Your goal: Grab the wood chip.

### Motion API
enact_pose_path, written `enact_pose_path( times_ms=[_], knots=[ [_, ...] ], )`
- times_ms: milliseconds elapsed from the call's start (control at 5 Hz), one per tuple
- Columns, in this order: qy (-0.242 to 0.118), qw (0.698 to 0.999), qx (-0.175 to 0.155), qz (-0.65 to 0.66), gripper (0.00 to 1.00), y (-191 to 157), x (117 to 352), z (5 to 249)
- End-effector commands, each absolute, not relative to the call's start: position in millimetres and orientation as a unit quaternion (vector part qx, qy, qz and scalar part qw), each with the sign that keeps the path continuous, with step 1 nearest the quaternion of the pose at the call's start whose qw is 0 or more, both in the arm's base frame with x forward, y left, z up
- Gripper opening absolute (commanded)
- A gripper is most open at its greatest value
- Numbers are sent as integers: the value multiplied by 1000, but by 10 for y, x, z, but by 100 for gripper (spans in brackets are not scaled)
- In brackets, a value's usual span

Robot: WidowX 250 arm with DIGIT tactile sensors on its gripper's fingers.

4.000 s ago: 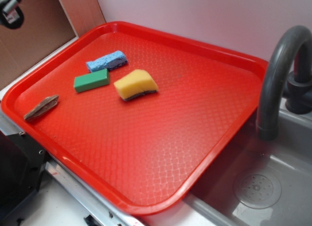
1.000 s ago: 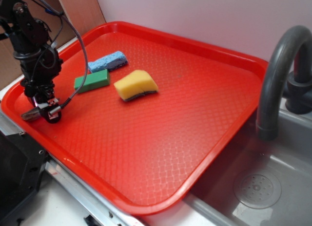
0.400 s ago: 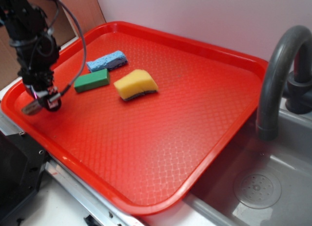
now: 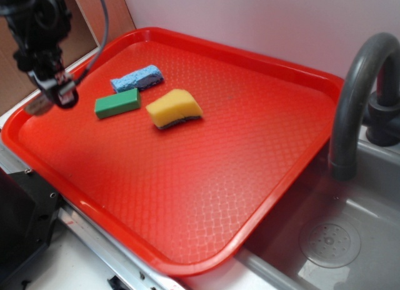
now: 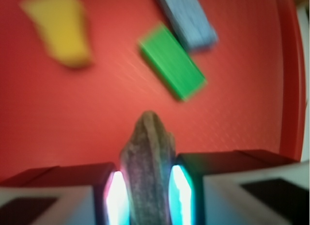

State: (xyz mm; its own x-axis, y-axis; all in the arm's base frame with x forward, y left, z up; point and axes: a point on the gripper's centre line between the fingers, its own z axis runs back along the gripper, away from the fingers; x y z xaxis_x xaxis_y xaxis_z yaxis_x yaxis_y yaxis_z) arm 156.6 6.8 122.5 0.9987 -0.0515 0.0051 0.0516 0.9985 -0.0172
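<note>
- Wood chip (image 5: pixel 147 174): flat sliver, brown-grey, streaky grain running lengthwise, rough surface. Wrist view is motion-blurred, so fine detail is soft.
- Visible end tapers to a blunt point; the other end runs off the bottom of the wrist view between the fingers.
- Long axis runs straight out from the gripper (image 5: pixel 147 196), along the line between the two pads, tip pointing away from the wrist camera toward the green block (image 5: pixel 172 62).
- In the exterior view the chip (image 4: pixel 36 107) shows only as a pale blurred end sticking out left of the gripper (image 4: pixel 61 97); long axis there looks roughly level, tilted slightly down to the left.
- Gripper state: fingers (image 5: pixel 112 196) closed onto the chip's two long edges, pinching it; lit pads sit flush against both sides.
- Location: chip is in the grip above the left end of the red tray (image 4: pixel 262 196), near the rim. Cannot tell from the exterior view how far it clears the tray surface.
- Neighbours on the tray: green block just right of the gripper, blue sponge (image 4: pixel 137 78) beyond it toward the back, yellow sponge (image 4: pixel 174 108) with dark underside further right. None touches the chip.
- Grey faucet (image 4: pixel 356 96) and sink (image 4: pixel 337 240) sit off the tray's right side, well apart from the gripper.
</note>
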Motion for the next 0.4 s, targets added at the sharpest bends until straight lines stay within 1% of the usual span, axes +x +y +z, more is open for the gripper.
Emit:
enact_pose_path(
  times_ms=[0,200],
  knots=[
    [-61,996,-6,-57,0,-161,1613,1728],
    [-67,995,11,-71,0,-59,1678,1556]
  ],
)
